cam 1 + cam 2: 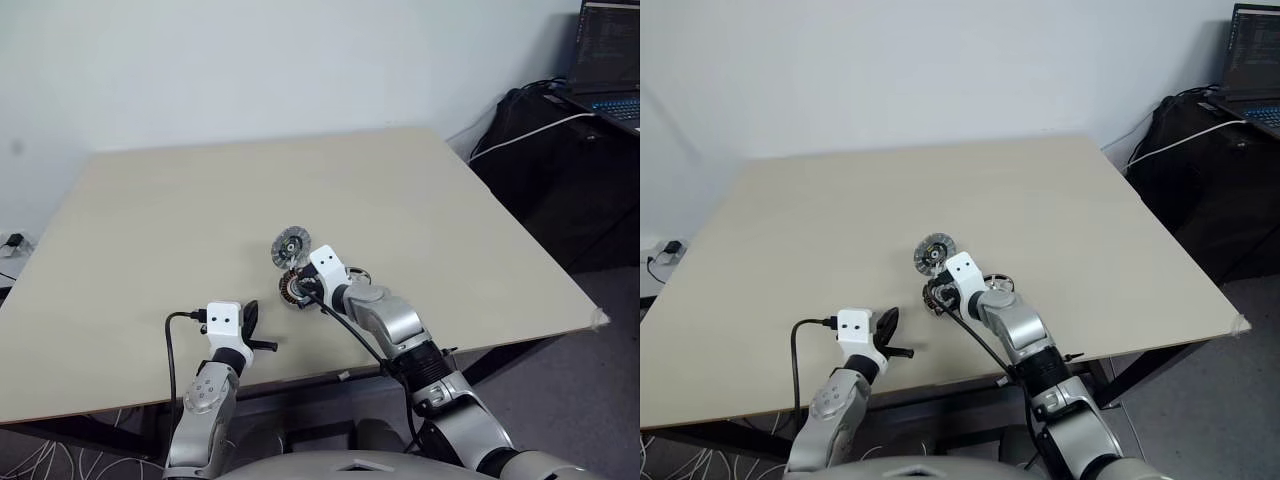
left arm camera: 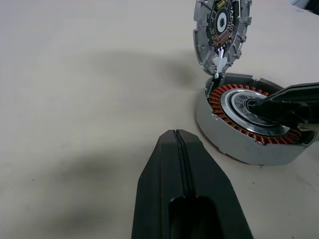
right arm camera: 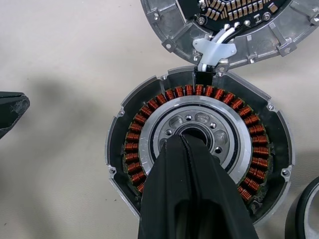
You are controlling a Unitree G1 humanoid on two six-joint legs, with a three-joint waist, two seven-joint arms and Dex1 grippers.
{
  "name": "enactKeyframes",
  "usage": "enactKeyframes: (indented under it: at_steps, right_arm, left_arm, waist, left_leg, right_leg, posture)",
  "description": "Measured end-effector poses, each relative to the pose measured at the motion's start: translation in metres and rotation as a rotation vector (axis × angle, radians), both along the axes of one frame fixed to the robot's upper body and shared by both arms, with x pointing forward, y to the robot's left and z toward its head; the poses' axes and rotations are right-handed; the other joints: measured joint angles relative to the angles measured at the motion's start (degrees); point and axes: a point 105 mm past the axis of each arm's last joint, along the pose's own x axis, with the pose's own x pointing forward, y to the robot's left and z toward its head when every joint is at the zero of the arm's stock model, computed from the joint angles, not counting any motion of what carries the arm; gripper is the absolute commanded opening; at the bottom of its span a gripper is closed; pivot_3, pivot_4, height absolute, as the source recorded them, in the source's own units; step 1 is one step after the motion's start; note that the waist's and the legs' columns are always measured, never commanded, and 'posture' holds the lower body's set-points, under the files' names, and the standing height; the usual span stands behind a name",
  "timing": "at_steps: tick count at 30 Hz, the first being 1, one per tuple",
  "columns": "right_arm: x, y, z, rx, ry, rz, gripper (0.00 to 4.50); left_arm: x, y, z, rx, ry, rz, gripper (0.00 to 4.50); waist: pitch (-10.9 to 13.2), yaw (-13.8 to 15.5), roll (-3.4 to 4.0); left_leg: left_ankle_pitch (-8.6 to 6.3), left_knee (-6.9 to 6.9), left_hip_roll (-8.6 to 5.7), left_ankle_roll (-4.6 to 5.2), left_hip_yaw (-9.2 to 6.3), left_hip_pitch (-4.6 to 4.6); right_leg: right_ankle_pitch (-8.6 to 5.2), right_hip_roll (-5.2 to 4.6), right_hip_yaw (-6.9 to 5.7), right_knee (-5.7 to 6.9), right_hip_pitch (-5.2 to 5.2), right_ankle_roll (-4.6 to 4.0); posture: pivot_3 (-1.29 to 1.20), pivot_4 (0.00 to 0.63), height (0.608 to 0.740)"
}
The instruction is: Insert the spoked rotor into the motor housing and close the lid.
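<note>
**Housing open on the table, rotor not yet seated**

While the motor housing (image 3: 199, 149) sits flat on the pale table (image 1: 420, 190), near its front edge, its ring of copper-brown windings and silvery centre are exposed from above. The lid (image 2: 222, 30) stands open beyond the housing, tilted up from the far rim, where white leads and a small bracket join the two; its inner face, with a central hole and small components, is turned towards the robot. The spoked rotor (image 1: 999, 282) lies on the table just to the right of the housing, apart from it and partly hidden by the right arm; a dark curved rim at the corner of the right wrist view appears to be the same part.

The right gripper (image 3: 192, 149) is pitched down over the housing, its two black fingers pressed together with nothing between them, the tips at the central bore of the silvery hub. Whether the tips actually touch the metal cannot be told.

The left gripper (image 1: 252, 322) is positioned over bare table to the left of the housing, near but clear of it, pointing forward. Its fingers (image 2: 174, 164) are likewise pressed together and empty.

A black bag (image 1: 540, 130) and a laptop (image 1: 605, 55) are positioned beyond the table's right side.
</note>
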Motion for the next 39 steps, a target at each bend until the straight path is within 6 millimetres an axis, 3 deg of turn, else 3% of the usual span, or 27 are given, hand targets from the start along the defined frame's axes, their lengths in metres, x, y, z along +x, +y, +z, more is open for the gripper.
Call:
enactKeyframes:
  at_steps: [8,15,24,39]
  right_arm:
    - [-0.006,0.003,0.006,0.044,-0.04,0.051,0.03]
    - [0.007,0.006,0.017,0.034,-0.102,0.011,0.03]
    - [0.013,0.008,-0.001,-0.01,-0.077,-0.02,0.03]
    - [0.016,0.008,-0.002,-0.034,-0.083,-0.023,0.03]
  left_arm:
    - [0.0,0.0,0.0,-0.002,-0.001,-0.001,0.0]
    - [0.0,0.0,0.0,-0.003,-0.002,-0.002,0.0]
    - [0.0,0.0,0.0,-0.004,0.0,0.0,0.0]
    - [0.0,-0.001,0.0,-0.005,0.0,-0.001,0.0]
  waist:
    - [0.0,-0.01,0.0]
    - [0.0,-0.01,0.01]
    - [0.0,-0.03,0.01]
    - [0.0,-0.09,0.02]
  left_leg:
    - [0.0,-0.01,0.0,0.0,0.0,-0.01]
    - [0.01,0.0,0.0,-0.03,0.0,0.02]
    - [0.02,-0.02,0.0,-0.03,0.0,0.02]
    - [0.03,-0.02,0.0,-0.04,0.0,0.03]
  right_leg:
    - [0.0,0.0,0.0,0.0,-0.01,0.0]
    - [0.0,0.01,0.0,0.04,0.0,-0.01]
    - [-0.01,0.01,0.01,0.04,-0.01,-0.02]
    - [-0.02,0.01,0.01,0.09,-0.02,-0.04]
  posture:
    - [0.0,0.0,0.74]
    - [0.0,0.0,0.74]
    - [0.0,0.0,0.74]
    - [0.0,0.0,0.74]
